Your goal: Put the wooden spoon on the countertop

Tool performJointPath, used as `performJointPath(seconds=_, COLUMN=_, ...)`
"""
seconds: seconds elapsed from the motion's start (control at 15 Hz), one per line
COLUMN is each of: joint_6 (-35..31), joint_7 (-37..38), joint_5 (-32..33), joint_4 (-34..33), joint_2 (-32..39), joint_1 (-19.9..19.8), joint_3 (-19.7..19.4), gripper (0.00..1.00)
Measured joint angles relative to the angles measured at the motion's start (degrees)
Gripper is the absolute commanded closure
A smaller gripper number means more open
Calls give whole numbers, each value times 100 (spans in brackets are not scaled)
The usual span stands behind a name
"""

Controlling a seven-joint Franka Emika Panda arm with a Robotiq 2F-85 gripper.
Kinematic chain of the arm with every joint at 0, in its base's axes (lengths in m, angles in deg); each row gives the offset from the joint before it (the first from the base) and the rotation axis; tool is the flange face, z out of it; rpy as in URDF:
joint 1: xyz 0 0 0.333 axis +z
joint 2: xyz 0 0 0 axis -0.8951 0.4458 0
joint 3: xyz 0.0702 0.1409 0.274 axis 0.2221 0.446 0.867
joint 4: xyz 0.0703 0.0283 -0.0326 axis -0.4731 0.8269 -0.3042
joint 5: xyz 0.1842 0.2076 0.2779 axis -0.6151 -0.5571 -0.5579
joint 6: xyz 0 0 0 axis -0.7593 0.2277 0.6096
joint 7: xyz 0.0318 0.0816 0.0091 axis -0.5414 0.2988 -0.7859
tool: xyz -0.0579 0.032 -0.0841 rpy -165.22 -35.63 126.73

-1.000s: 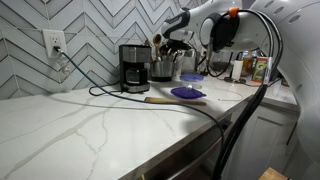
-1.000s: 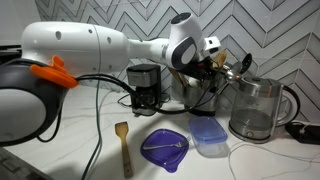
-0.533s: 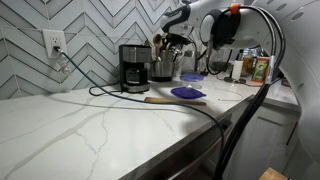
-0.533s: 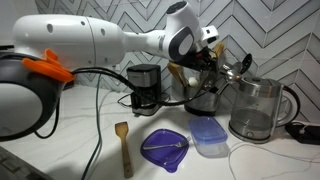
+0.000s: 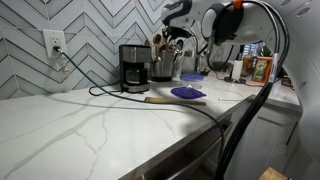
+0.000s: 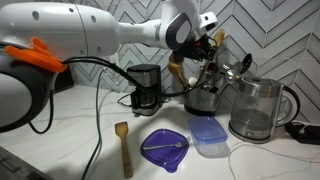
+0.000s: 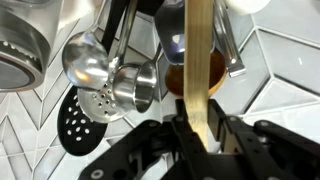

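One broad countertop lies under the white arm, which we see stretched level, wrist high above the metal utensil pot. Its gripper pinches the wooden spoon by the handle, jaws narrowed onto it; the spoon hangs in air, off the countertop.

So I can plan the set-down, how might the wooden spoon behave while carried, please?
Probably stiff: the spoon runs straight out from the pincer. Likely light, being slim wood. Gripped on its narrow handle, it may pivot.
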Motion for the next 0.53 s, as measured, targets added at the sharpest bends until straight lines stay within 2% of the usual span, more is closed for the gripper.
performJointPath(seconds=0.53, joint_6=165, joint_7=160, joint_5=147, joint_4=132, joint_2=-503, joint_1=230, joint_3=-292, gripper=93)
